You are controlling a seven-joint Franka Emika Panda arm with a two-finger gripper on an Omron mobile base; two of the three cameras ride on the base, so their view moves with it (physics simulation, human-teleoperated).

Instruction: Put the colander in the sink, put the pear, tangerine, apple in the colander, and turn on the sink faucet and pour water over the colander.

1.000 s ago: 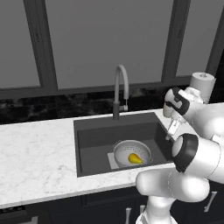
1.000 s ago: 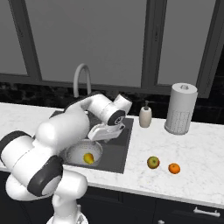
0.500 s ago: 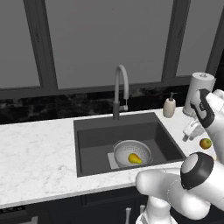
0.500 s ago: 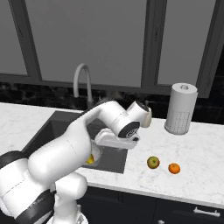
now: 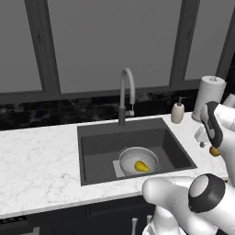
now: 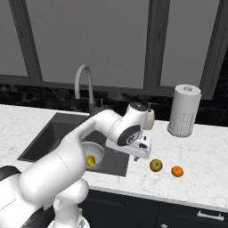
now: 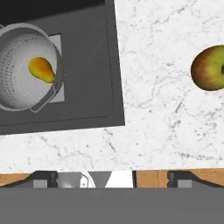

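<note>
The silvery colander (image 5: 138,159) sits in the dark sink (image 5: 98,147) with the yellow pear (image 5: 141,166) lying inside it. In the hand view the colander (image 7: 24,74) and pear (image 7: 42,69) are at the upper left. The apple (image 6: 155,165), greenish with a red blush, and the orange tangerine (image 6: 177,171) lie on the counter right of the sink. My gripper (image 6: 141,152) hangs open and empty over the counter between the sink's right rim and the apple (image 7: 209,68). The gooseneck faucet (image 5: 126,94) stands behind the sink.
A soap dispenser (image 5: 177,112) and a paper towel roll (image 6: 183,111) stand at the back right of the white marble counter (image 5: 36,160). Dark windows run behind. The counter's front edge lies close below the fruit.
My arm has swung right, from above the sink to above the counter beside the apple. The gripper stays open and the pear still lies in the colander.
</note>
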